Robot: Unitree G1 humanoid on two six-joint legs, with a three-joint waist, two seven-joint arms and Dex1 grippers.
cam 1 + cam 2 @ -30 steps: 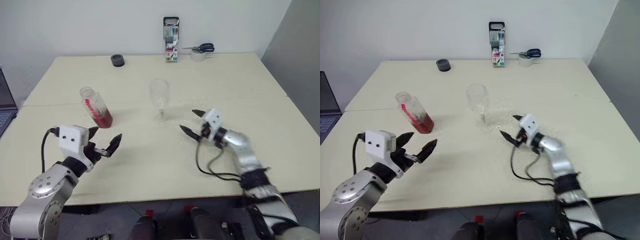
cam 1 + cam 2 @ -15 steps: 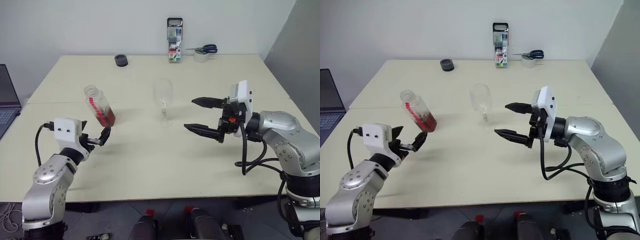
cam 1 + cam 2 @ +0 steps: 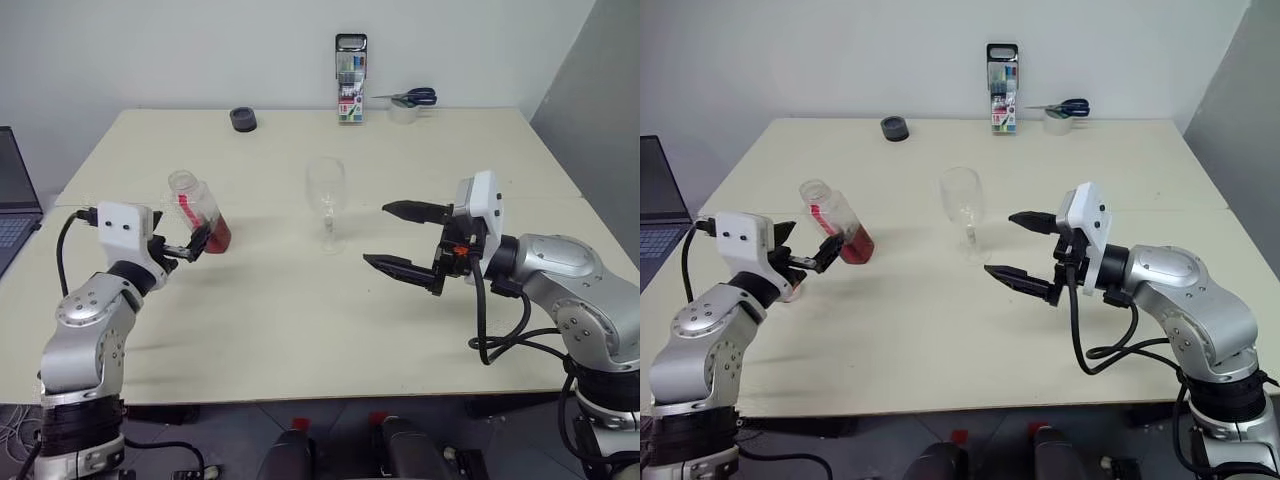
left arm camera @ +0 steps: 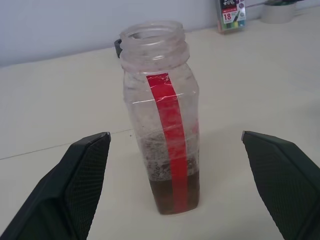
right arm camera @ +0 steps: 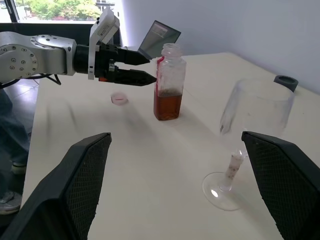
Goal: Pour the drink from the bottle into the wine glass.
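Observation:
The bottle [image 3: 199, 212] stands uncapped on the table's left part. It is clear plastic with a red strip, and the reddish-brown drink [image 4: 172, 192] fills only its bottom. My left gripper [image 3: 188, 243] is open and level, its fingertips spread just short of the bottle on either side without touching it. The wine glass [image 3: 326, 199] stands upright and empty at mid-table. My right gripper [image 3: 375, 233] hovers open above the table to the right of the glass, pointing at it, with nothing between its fingers.
A marker pack [image 3: 350, 80], a tape roll with scissors [image 3: 404, 107] and a black roll [image 3: 241, 120] line the far edge. A laptop [image 3: 14, 200] sits off the left side. A small pinkish round lid [image 5: 119, 98] lies near the left gripper.
My left gripper has advanced to the bottle, so its fingertips now flank it. The right gripper rose off the table beside the glass early on, then held still.

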